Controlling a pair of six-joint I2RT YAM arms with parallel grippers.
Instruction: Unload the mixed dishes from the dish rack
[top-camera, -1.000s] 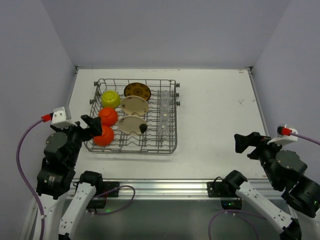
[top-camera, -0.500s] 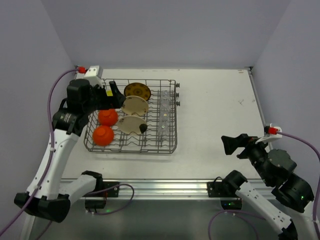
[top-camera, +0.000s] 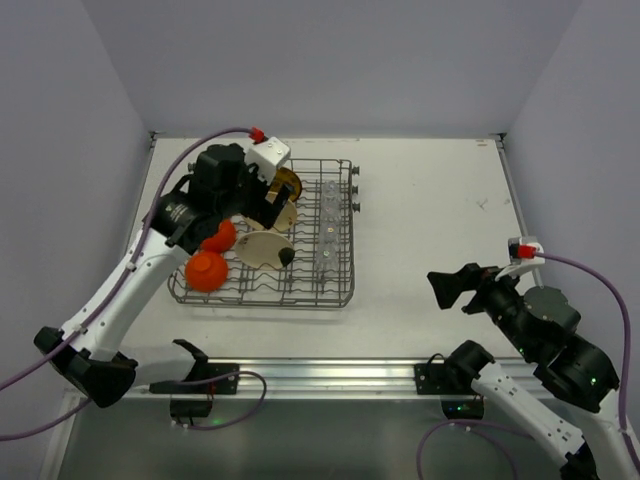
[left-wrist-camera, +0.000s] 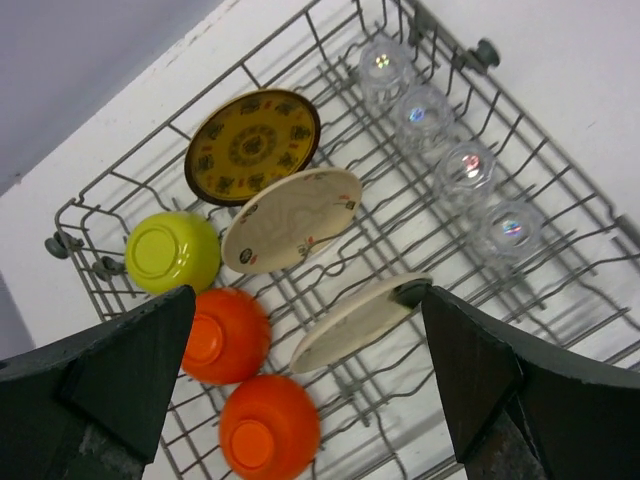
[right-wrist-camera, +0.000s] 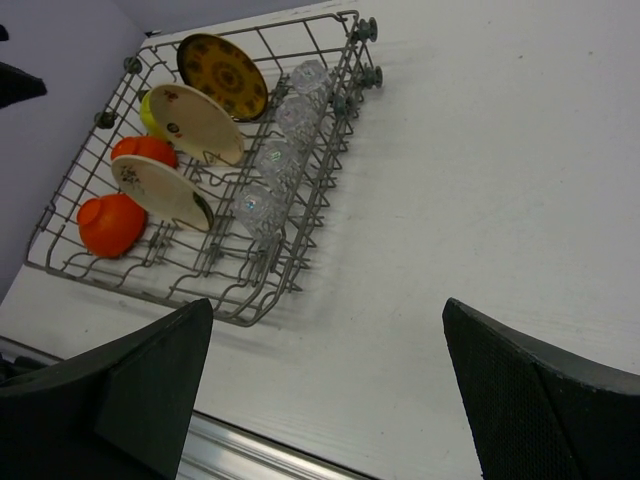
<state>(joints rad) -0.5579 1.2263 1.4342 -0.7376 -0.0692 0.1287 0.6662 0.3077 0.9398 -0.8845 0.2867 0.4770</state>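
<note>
Directly above, nothing gripped

Holds the left hand (left-wrist-camera: 308, 295) fully spread and empty over the cream plates (left-wrist-camera: 290, 220) in the dish rack (top-camera: 260, 303), ready to pick. Parks the right hand (right-wrist-camera: 328, 310), equally wide, empty, over the surface (top-camera: 430, 200) beside it, probably the drop zone.

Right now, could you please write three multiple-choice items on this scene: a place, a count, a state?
1. Where is the brown-gold patterned plate? A) dish rack's far end B) outside the rack C) atop a bowl
2. How many orange bowls? A) one B) two C) three
3. The left gripper is: A) open above the rack B) shut on a dish C) shut, empty
Answers: A, it stands among the far wires; B, two show in the rack; A, its fingers stand wide apart.
</note>
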